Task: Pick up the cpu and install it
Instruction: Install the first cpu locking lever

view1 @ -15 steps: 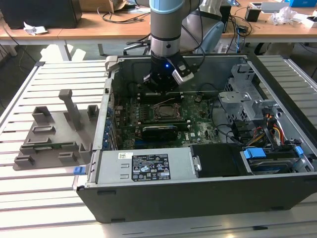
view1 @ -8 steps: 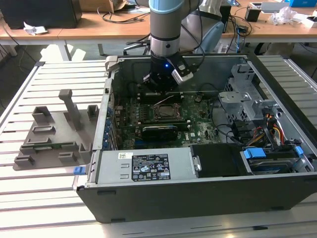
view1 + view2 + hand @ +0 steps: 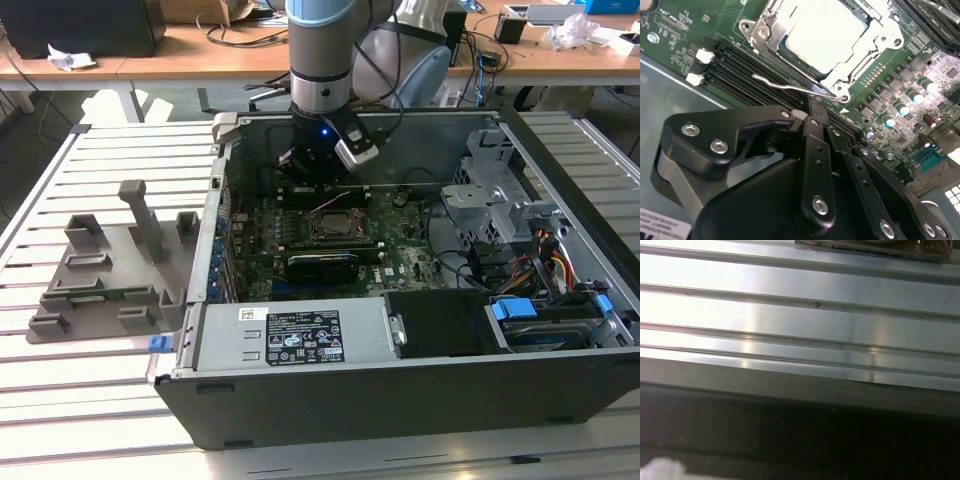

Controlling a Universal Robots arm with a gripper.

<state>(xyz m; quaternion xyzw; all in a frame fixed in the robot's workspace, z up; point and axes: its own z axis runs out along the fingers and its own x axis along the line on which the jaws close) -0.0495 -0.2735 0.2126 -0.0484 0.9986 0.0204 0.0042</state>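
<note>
The cpu (image 3: 827, 30) lies flat in its socket (image 3: 765, 35), silver top up. The claw (image 3: 812, 112), fingers together and empty, hangs just beside the socket.

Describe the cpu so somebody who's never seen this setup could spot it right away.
Start at the open computer case on the slatted metal table, then find the green motherboard on its floor. Near the board's middle, just in front of the claw, the cpu lies in the square metal-framed socket. Its flat, pale silvery top stands out from the dark memory slots alongside.
</note>
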